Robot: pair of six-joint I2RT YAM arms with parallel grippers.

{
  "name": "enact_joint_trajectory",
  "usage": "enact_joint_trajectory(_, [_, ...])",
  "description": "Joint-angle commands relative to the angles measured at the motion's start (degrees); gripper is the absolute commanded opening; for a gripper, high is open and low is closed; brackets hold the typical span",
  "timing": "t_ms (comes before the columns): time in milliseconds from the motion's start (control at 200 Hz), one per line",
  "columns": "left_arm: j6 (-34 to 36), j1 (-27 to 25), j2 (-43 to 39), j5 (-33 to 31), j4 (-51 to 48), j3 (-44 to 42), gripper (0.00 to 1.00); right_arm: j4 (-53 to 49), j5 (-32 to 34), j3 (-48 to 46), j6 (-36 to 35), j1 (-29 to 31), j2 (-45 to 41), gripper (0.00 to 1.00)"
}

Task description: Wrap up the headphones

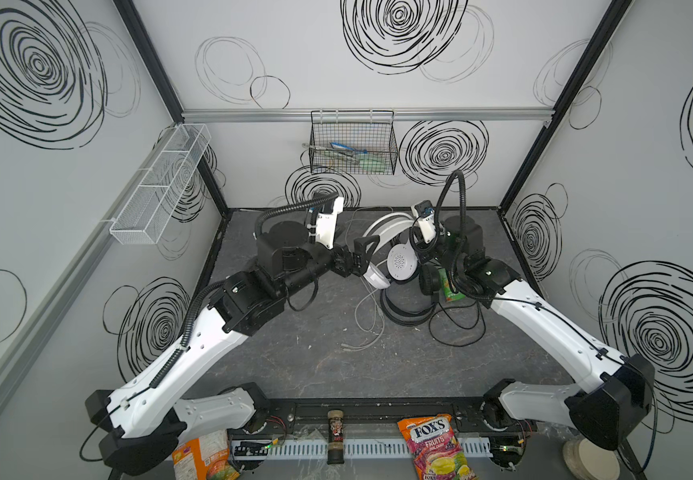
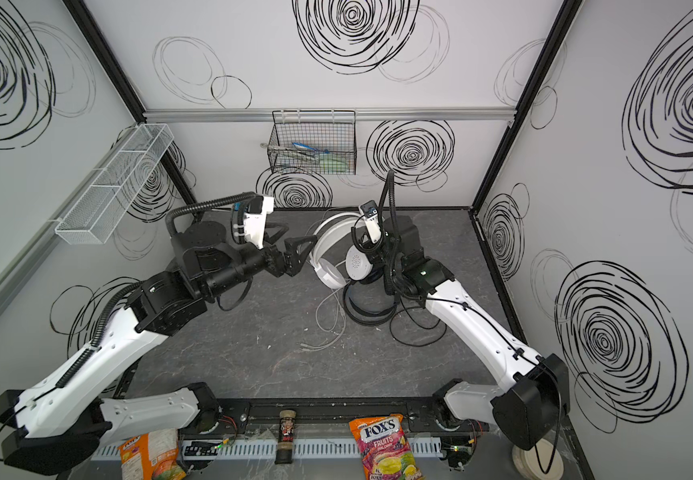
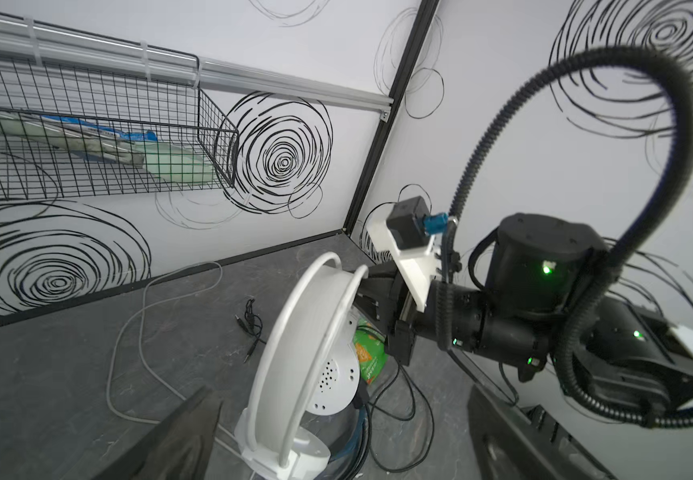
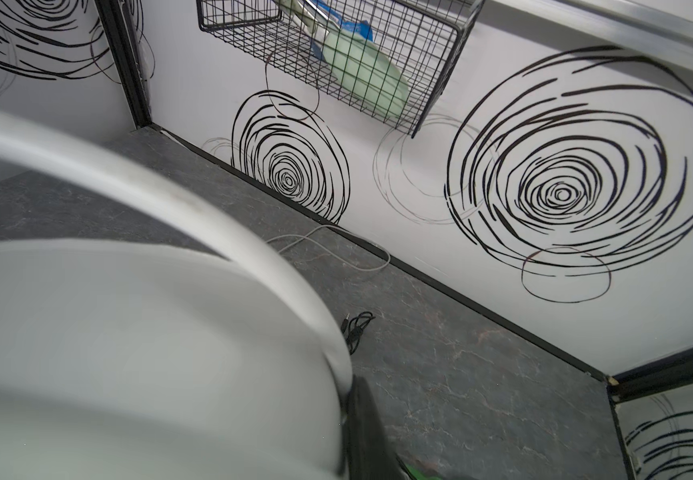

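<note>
So the right end effector (image 3: 367,286) is clamped on the band of the white headphones (image 1: 399,261), holding them upright at far middle, the black headphones (image 1: 405,313) lying just nearer. The left end effector (image 2: 288,237) hangs wide open just left, empty. The white cable (image 3: 108,380) sprawls loose on the bench (image 1: 295,353), but I'd guess the left one needs to go to the white headphones next.

The white headset (image 1: 399,259) looks like smooth plastic with a slight sheen, while the black headset (image 1: 405,313) is more matt. The counter (image 1: 315,365) is matt dark grey with a marbled stone look. The wire basket (image 1: 324,137) is thin black metal and the mesh basket (image 1: 157,187) is fine white mesh. The candy bag (image 1: 436,449) is glossy, crinkly plastic.
</note>
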Motion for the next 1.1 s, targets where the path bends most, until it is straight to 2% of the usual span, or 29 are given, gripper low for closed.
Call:
enact_joint_trajectory(0, [10.4, -5.9, 1.5, -14.8, -1.0, -0.6, 0.96, -0.3, 0.1, 3.6, 4.3, 0.1, -0.4, 0.0])
enact_joint_trajectory(115, [14.9, -11.5, 6.4, -24.2, -2.0, 1.4, 0.96, -0.9, -0.8, 4.5, 4.7, 0.2, 0.2, 0.0])
enact_joint_trajectory(225, [18.6, -12.8, 10.1, -31.2, -0.6, 2.1, 0.96, -1.0, -1.1, 4.3, 5.3, 0.3, 0.1, 0.0])
enact_joint_trajectory(450, [22.5, -11.1, 16.2, -35.6, 3.1, 4.6, 0.96, -1.5, -1.5, 3.1, 5.9, 0.8, -0.9, 0.0])
enact_joint_trajectory(560, [24.5, -11.1, 19.4, -40.3, 4.6, 5.7, 0.96, -1.2, -1.8, 2.4, 5.9, 0.9, -1.6, 0.0])
enact_joint_trajectory(655, [24.6, -10.5, 20.5, -41.7, 6.8, 5.5, 1.0, -1.2, -2.1, 1.9, 6.2, 1.0, -1.8, 0.0])
enact_joint_trajectory(715, [24.1, -9.9, 20.8, -40.6, 7.5, 5.5, 0.94, -0.9, -2.7, 1.5, 6.3, 1.1, -2.0, 0.0])
enact_joint_trajectory(775, [24.4, -9.4, 21.3, -40.6, 8.0, 5.7, 0.83, 0.1, -3.3, 0.9, 6.4, 1.1, -2.6, 0.0])
enact_joint_trajectory(881, [25.1, -8.9, 21.9, -41.9, 8.9, 5.6, 0.7, 2.3, -5.1, -0.6, 6.4, 1.1, -3.8, 0.0])
enact_joint_trajectory(986, [25.0, -7.5, 21.2, -41.2, 10.6, 4.0, 0.61, 4.2, -6.9, -1.9, 6.4, 1.2, -4.8, 0.0])
enact_joint_trajectory(1096, [25.8, -6.6, 20.5, -40.7, 12.6, 2.2, 0.58, 5.6, -8.8, -2.8, 6.2, 1.3, -5.6, 0.0])
